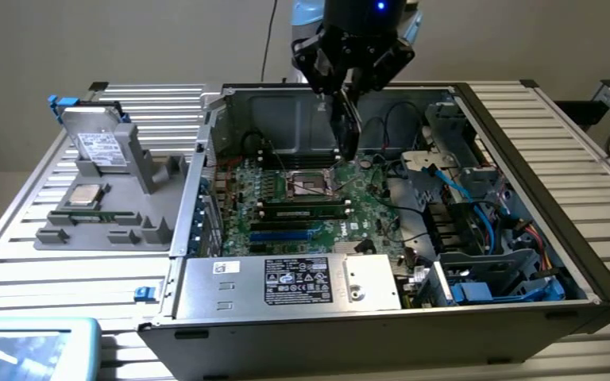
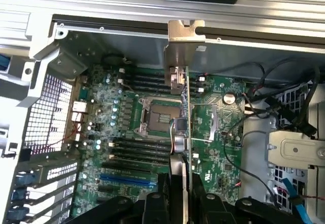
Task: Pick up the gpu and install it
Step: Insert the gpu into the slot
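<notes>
**Holder.** Toward the table's (image 1: pixel 565 111) edge on the exterior view's left, a grey holder (image 1: pixel 104 230) carries the spare parts. A hard drive (image 1: pixel 102 143) stands propped upright in it, and a processor chip (image 1: pixel 85 195) lies flat in a recess. Each part appears to be set this way so that the jaws can reach it.

**Case.** The computer case (image 1: pixel 543 190) lies on its side in the middle of the table with its open side up. This turns the motherboard (image 1: pixel 283 198) face up and exposes its slots from above.

**Gripper and gpu.** The gripper (image 1: pixel 343 89) hangs over the far part of the case. Its jaws are part-closed and clamp the gpu (image 1: pixel 348 127). In the wrist view the gpu (image 2: pixel 186 102) runs edge-on away from the gripper (image 2: pixel 180 198), with the silver bracket at its free end. Gripping one end probably keeps the connector edge and the bracket unobstructed.

**Position.** The gpu is over the processor socket (image 2: pixel 157 115), not over the blue slot (image 2: pixel 127 179) nearer the case's front edge. It appears clear of the board, so it counts as picked up but not seated.

**Right side.** Cables (image 1: pixel 475 214) and drive bays lie toward the case's wall on the exterior view's right, apart from the gpu.
</notes>
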`<action>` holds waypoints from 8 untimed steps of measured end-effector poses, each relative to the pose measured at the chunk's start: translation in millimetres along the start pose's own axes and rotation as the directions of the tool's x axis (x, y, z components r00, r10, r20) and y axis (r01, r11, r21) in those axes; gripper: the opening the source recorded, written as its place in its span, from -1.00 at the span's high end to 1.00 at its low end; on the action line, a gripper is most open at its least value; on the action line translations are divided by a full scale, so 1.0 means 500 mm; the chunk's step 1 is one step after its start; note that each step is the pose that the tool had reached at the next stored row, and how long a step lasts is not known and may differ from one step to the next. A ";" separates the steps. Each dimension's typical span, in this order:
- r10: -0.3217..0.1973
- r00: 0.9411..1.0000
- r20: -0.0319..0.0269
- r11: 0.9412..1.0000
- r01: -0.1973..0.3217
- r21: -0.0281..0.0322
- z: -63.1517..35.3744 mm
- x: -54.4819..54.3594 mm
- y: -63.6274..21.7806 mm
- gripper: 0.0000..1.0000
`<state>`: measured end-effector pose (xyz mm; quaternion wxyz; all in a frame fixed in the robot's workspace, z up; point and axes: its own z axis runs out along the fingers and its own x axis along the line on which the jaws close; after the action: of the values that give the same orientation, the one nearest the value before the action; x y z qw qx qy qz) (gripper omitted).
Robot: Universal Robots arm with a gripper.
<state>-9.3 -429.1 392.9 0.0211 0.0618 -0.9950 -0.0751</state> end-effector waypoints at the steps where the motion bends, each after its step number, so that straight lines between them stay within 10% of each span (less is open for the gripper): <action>1: -0.019 1.000 -0.003 1.000 0.019 -0.001 0.000 0.000 0.000 0.43; 8: -0.144 0.989 -0.022 0.990 0.144 -0.002 0.000 0.000 0.000 0.43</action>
<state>-9.3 -429.1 392.8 0.0266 0.1342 -0.9877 -0.0759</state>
